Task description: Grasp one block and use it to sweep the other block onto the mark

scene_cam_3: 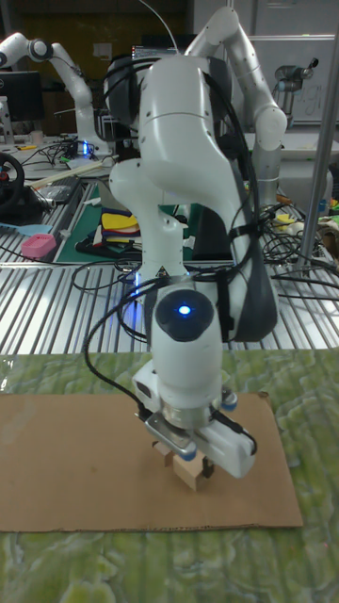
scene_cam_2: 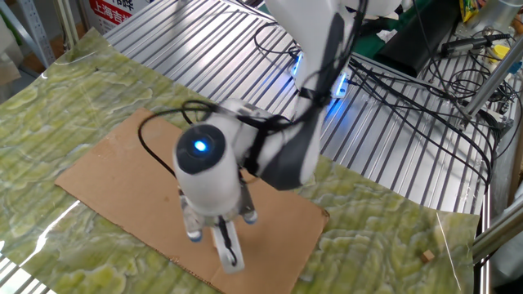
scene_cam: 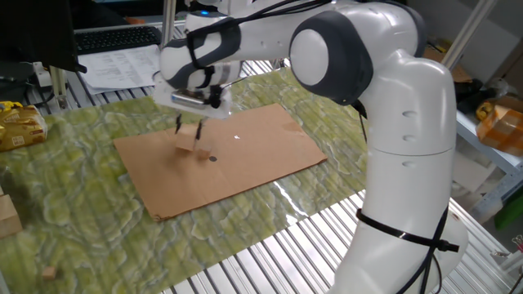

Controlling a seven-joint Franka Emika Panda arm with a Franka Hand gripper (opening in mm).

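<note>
My gripper point(scene_cam: 187, 131) hangs over the left part of the brown cardboard point(scene_cam: 253, 147), shut on the larger tan block point(scene_cam: 185, 140). The block's underside is at or just above the sheet. The smaller tan block point(scene_cam: 199, 149) sits right against the held one, on the side facing the mark point(scene_cam: 212, 158), a small dark dot a short way to its right. In the tall fixed view the gripper point(scene_cam_3: 188, 457) grips the larger block point(scene_cam_3: 192, 470), the smaller block point(scene_cam_3: 167, 458) peeks out beside it, and the mark is hidden. In the other fixed view my wrist point(scene_cam_2: 204, 159) hides both blocks.
The cardboard lies on a green patterned mat point(scene_cam: 90, 212) over a slatted metal table. A stray small wooden cube point(scene_cam: 51, 272) rests on the mat near the front left corner. A keyboard and papers point(scene_cam: 114, 49) sit at the back. Cables point(scene_cam_2: 425, 90) lie on the slats.
</note>
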